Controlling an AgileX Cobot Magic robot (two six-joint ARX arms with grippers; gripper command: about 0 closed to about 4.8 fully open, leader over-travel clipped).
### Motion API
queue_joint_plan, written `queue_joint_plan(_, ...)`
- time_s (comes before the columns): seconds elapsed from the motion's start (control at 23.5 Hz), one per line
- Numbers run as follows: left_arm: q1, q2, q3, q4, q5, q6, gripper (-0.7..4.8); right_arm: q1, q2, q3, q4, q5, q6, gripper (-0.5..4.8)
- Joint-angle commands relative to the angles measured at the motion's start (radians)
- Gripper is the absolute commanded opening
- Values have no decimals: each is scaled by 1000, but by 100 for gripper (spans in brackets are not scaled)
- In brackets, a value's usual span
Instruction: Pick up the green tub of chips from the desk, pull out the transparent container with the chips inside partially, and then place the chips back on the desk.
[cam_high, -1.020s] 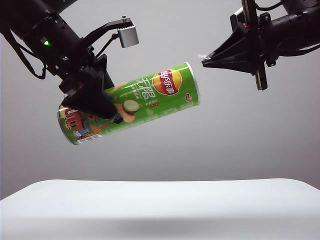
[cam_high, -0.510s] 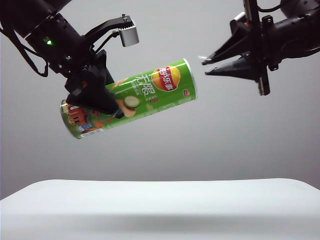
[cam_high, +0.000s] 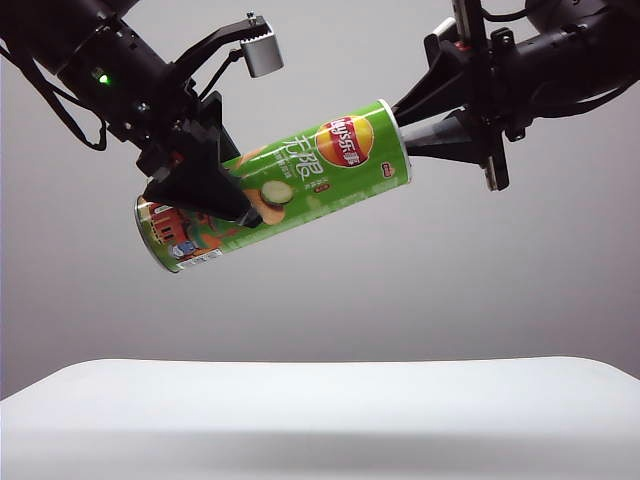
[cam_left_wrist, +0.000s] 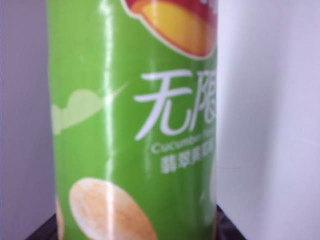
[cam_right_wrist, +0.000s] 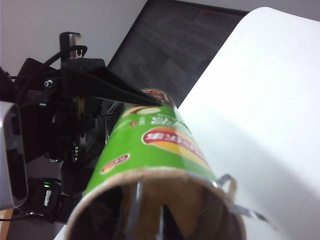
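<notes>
The green tub of chips (cam_high: 300, 180) hangs tilted high above the desk (cam_high: 320, 400), its open end up and to the right. My left gripper (cam_high: 232, 208) is shut on its lower half; in the left wrist view the tub (cam_left_wrist: 135, 125) fills the picture between two dark fingertips (cam_left_wrist: 44, 232). My right gripper (cam_high: 400, 126) stands open at the tub's mouth (cam_right_wrist: 165, 200). One dark fingertip (cam_right_wrist: 166, 223) reaches inside the brown cardboard bore. A torn foil strip (cam_right_wrist: 240, 206) hangs off the rim. I cannot make out the transparent container or the chips inside.
The desk (cam_right_wrist: 260, 100) lies far below both arms, with dark floor (cam_right_wrist: 175, 45) past its edge. The left arm's wrist camera (cam_high: 262, 55) sticks up above the tub. A plain grey wall is behind.
My right gripper has opened and moved left until its tips reach the tub's open end. The left arm has shifted the tub slightly right and up.
</notes>
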Motion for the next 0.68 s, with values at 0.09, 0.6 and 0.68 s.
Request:
queue_joint_plan(0.09, -1, -5, 4, 24, 20, 0, 308, 1, -4, 5, 12, 8, 1, 23)
queue_joint_plan(0.6, -1, -5, 4, -44, -27, 0, 308, -5, -4, 5, 1, 22, -5, -1)
queue_joint_plan(0.68, -1, -5, 4, -66, -41, 0, 307, -21, -4, 5, -6, 23, -8, -1)
